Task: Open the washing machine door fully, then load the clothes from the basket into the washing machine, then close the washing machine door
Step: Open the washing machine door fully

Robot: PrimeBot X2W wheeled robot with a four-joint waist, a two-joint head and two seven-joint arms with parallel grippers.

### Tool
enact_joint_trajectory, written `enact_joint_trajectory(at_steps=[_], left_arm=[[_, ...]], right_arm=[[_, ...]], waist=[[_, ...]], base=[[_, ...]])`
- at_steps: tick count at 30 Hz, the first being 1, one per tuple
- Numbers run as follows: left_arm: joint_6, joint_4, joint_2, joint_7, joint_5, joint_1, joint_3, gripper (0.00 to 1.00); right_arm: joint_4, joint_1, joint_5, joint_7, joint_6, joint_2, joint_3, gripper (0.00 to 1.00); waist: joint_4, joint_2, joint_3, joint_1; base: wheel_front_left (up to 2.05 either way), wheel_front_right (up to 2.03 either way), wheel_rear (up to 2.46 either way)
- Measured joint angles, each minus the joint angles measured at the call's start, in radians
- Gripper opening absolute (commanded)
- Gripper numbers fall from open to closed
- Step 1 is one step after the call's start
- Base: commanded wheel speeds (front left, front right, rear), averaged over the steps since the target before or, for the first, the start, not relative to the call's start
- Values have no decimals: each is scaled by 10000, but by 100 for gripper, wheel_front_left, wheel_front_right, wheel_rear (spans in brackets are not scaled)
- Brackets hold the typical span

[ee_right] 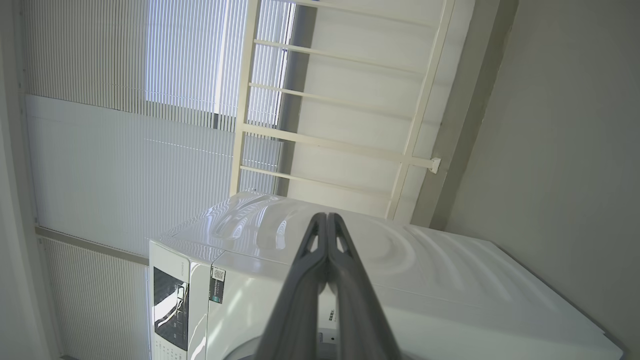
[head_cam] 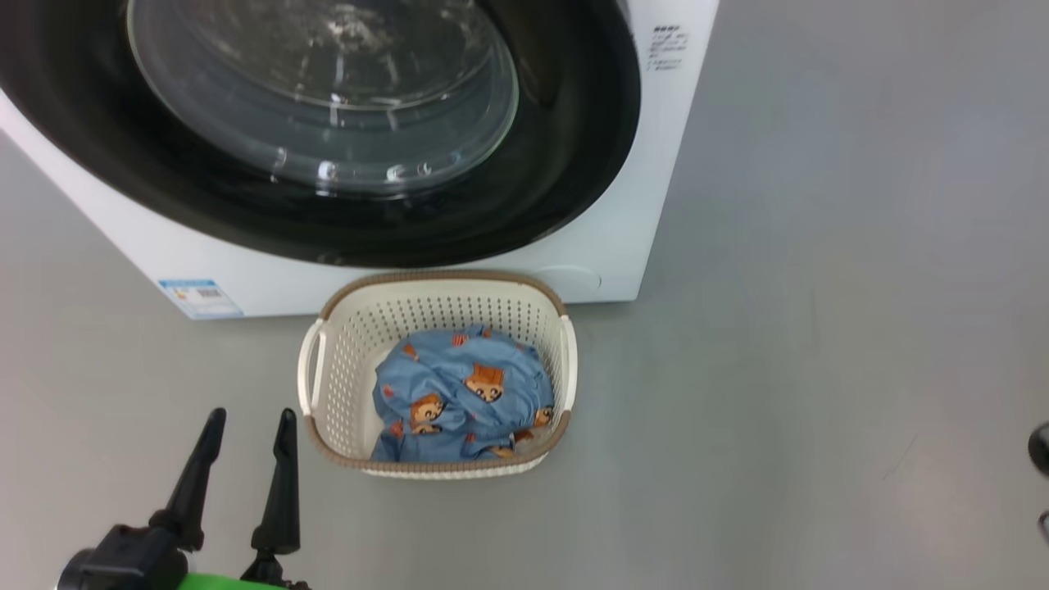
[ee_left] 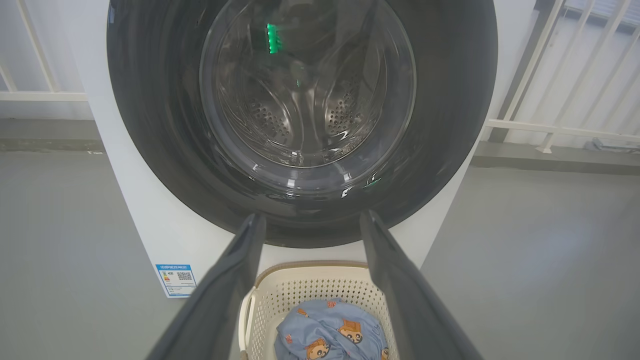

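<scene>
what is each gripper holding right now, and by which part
Nothing is held. The left gripper has open, empty jaws beside the basket; the right gripper has jaws shut on nothing.

Even daylight is filling all three views. In the right wrist view it is coming through the blinds (ee_right: 185, 60) at the upper left and shining on the washing machine (ee_right: 425, 270). In the head view white glints are sitting on the washing machine door (head_cam: 328, 106); in the left wrist view a green reflection (ee_left: 271, 38) is glowing at top centre.
</scene>
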Motion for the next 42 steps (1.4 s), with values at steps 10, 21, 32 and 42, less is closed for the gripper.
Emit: enact_joint_trajectory(at_steps=[10,21,32,42], left_arm=[[0,-88,228,-2,0,-383,-196,100],[0,-282,251,0,0,-550,-278,100],[0,-408,79,0,-2,-638,-414,100],[0,-518,-111,-2,-2,-828,-527,100]], right_arm=[[1536,-2341,328,2219,0,90,-652,0],[2226,-4556,-174,3937,0,336,-523,0],[2349,-6085,-474,5210,0,270,-215,0],[2516,-7105,-805,5774,0,119,127,0]], waist=[[295,0,886,0],[897,0,1615,0],[1613,0,2368,0],[2133,0,3058,0]], base=[[0,0,0],[0,0,0],[0,0,0],[0,0,0]])
